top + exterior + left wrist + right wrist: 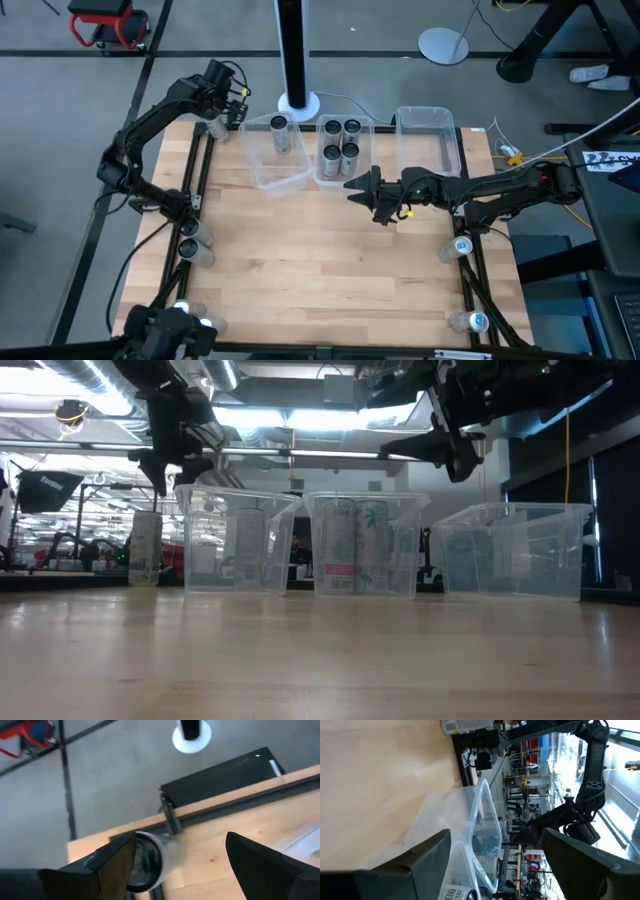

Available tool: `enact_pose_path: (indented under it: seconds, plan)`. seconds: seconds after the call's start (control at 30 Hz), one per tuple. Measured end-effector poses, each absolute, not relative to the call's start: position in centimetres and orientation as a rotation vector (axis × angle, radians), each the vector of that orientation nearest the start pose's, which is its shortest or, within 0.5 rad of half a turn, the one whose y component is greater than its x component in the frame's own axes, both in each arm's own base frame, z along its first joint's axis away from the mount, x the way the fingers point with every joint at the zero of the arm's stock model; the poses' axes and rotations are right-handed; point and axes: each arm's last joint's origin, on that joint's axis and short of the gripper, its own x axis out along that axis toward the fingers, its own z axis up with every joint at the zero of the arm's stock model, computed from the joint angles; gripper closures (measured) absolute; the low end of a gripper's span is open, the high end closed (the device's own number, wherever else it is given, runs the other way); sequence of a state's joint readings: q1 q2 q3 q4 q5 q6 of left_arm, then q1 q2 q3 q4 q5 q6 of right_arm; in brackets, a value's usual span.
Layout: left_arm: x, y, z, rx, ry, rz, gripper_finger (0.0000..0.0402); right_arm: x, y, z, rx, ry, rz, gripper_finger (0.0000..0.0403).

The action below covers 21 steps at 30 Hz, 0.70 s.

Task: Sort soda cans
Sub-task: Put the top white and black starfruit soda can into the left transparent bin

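Table (330, 260): lying mostly bare across the middle; three clear bins lined along the far edge.

Left arm: reaching to the far left corner, left gripper (232, 105) hanging open above a corner can (150, 860), not gripping; can standing upright, long axis vertical, top facing the wrist camera.

Right arm: stretching in from the right, right gripper (362, 187) hovering open just before the middle bin, holding nothing.

Right bin (430, 120): showing no cans.

Left bin (262, 172): holding one can (279, 133), upright.

Middle bin (322, 176): holding four cans (341, 145), all upright, dark tops up, axes vertical.

Loose cans: pair standing off the left edge (190, 240); one with a pale top at the right edge (461, 246); another near the right front corner (477, 321); pale tops showing at the left front corner (183, 308).

Progress, judging by counts: roughly five binned, about as many waiting outside; nearing the halfway point.
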<state>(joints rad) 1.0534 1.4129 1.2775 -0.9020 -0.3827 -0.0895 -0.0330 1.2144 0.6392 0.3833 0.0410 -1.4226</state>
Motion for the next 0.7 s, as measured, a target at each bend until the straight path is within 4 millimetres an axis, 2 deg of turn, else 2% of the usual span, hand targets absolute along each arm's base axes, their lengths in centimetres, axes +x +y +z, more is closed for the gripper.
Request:
enact_pose_path:
  seconds: [0.13, 0.3, 0.57, 0.7]
  plan:
    - [13.4, 24.2, 31.7, -0.326, 1.057, 1.373, 0.0105, 26.1, -1.0, 25.2, -1.443, 0.189, 0.060, 0.0091]
    - [14.0, 23.4, 31.6, -0.274, 1.149, 1.357, 0.0105, 26.2, -1.1, 25.7, -1.498, 0.174, -0.002, 0.0091]
    - [15.4, 22.4, 29.9, -0.174, 1.379, 1.350, 0.0105, 26.2, -1.2, 26.3, -1.575, 0.146, -0.058, 0.0091]
    - [15.8, 22.8, 28.8, -0.154, 1.455, 1.346, 0.0105, 26.2, -1.4, 26.1, -1.578, 0.168, -0.046, 0.0091]
